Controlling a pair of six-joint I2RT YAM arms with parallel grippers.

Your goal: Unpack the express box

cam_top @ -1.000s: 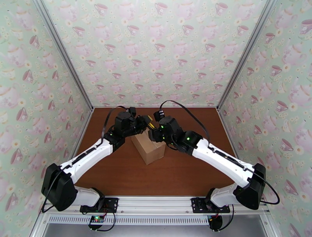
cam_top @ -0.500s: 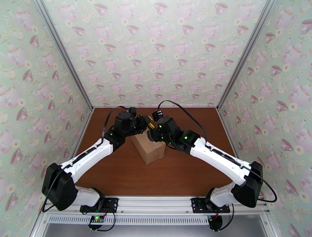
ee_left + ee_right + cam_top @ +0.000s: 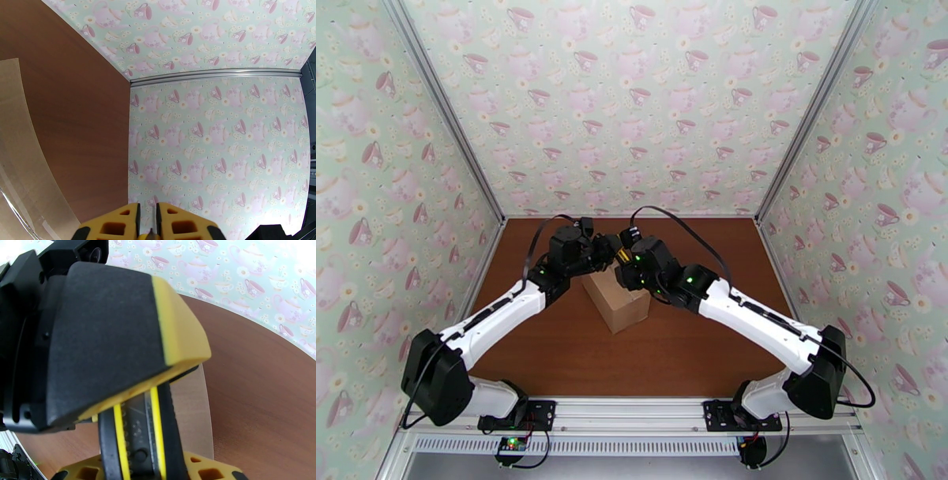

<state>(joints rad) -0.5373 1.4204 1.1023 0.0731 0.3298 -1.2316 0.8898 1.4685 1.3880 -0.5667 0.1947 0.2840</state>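
Teapot-patterned walls close in a brown table, and the box sits near its middle, turned at a slant, flaps down. Both arms stretch inward from the near rail. The left arm and the right arm bend at the elbow so that their wrists meet above the box's far end.

The left claw has its yellow fingers drawn almost together, with a thin sliver in the slit. In the right wrist view it is pinched on the upper end of a black-and-yellow knife. The knife's handle runs down between the fingers of the right claw. Whether that claw actually clamps it, I cannot tell.
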